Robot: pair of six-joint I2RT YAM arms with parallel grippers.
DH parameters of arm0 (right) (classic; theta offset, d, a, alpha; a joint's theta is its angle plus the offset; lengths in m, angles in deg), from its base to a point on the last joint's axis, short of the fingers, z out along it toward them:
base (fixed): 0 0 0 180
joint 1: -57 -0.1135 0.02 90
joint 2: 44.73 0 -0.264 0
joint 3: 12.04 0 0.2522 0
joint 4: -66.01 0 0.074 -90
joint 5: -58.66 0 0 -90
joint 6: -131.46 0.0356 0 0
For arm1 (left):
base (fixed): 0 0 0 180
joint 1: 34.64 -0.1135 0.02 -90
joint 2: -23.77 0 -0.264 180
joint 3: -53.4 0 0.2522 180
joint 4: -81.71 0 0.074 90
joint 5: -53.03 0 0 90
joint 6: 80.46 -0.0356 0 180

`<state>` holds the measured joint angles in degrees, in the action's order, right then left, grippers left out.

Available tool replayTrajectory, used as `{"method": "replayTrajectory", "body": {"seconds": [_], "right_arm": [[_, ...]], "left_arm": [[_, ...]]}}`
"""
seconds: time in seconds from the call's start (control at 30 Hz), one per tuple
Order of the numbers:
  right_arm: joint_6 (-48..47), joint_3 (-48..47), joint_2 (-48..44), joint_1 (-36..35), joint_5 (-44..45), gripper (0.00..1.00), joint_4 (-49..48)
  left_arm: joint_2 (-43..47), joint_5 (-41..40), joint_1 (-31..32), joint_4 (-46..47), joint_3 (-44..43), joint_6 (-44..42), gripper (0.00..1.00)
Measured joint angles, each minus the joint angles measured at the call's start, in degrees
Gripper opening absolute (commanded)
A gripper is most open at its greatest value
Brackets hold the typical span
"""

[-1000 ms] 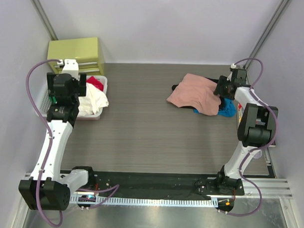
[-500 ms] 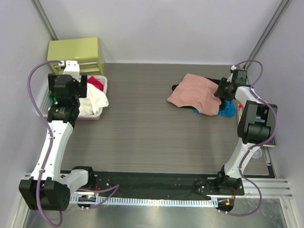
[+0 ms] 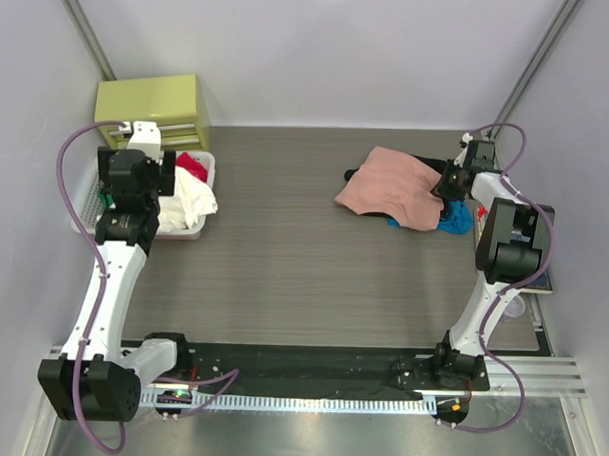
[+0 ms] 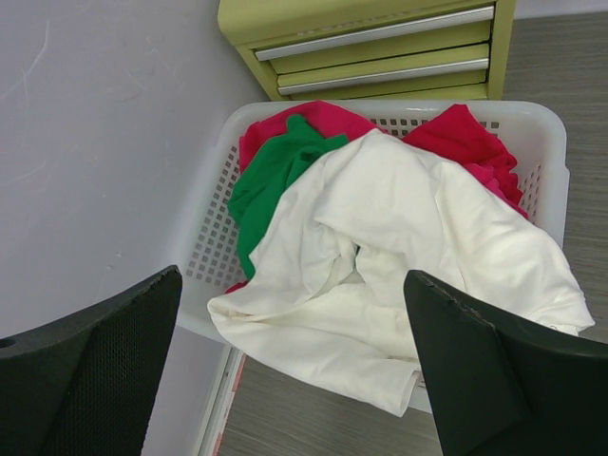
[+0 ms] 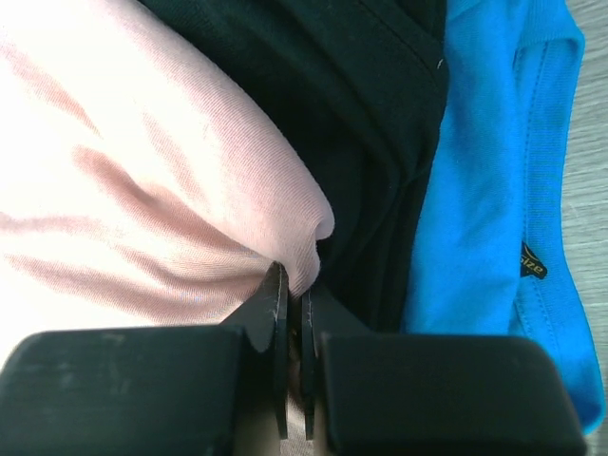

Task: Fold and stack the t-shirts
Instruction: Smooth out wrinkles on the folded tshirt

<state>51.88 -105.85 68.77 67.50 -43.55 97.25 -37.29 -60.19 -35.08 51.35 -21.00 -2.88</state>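
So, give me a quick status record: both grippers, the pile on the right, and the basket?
right gripper: shut, pinching an edge of the pink t-shirt
left gripper: open, above the basket, holding nothing
pile: pink t-shirt crumpled on top, black t-shirt under it, blue garment showing beside them
basket contents: white garment, green garment, red garment, all loose
folding: none done yet

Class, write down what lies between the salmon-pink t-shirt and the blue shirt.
The black t-shirt lies between the salmon-pink t-shirt and the blue shirt, seen plainly in the right wrist view.
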Motion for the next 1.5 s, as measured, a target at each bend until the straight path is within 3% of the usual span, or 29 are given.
{"method": "replayTrajectory", "body": {"seconds": [0.07,0.2,0.3,0.4,0.67,0.97,1.17,1.33,1.5], "right_arm": [[-0.26,0.13,-0.26,0.02,-0.07,0.02,-0.13],[-1.66,1.90,-2.25,0.09,-0.61,0.45,-1.14],[-2.99,2.84,-3.93,0.13,-1.22,0.56,-1.20],[-4.09,4.09,-5.97,0.13,-1.75,0.61,-1.18],[-5.60,6.78,-11.04,0.52,-1.84,0.62,-1.73],[-6.16,12.59,-18.23,3.19,-3.13,0.63,-1.22],[-8.00,15.41,-23.04,-0.17,-6.19,0.64,1.03],[-8.61,16.11,-21.88,-1.86,-6.43,0.65,2.51],[-8.35,11.78,-16.41,0.52,-5.14,0.66,4.46]], "left_arm": [[0.00,0.74,0.00,0.02,0.28,0.00,1.00],[-0.09,1.81,0.00,-0.04,1.01,0.04,1.00],[-0.22,2.54,0.00,-0.09,1.03,0.17,1.00],[-0.22,2.97,0.00,-0.04,1.11,0.17,1.00],[-0.20,4.90,0.33,-0.35,2.40,0.24,1.00],[-0.92,7.63,5.60,-1.66,1.51,0.61,1.00],[-1.33,10.36,7.52,-2.32,1.51,1.55,1.00],[-5.27,15.28,8.15,-4.96,0.70,2.01,1.00],[-9.42,12.46,9.60,-6.19,-2.49,2.21,1.00]]}}
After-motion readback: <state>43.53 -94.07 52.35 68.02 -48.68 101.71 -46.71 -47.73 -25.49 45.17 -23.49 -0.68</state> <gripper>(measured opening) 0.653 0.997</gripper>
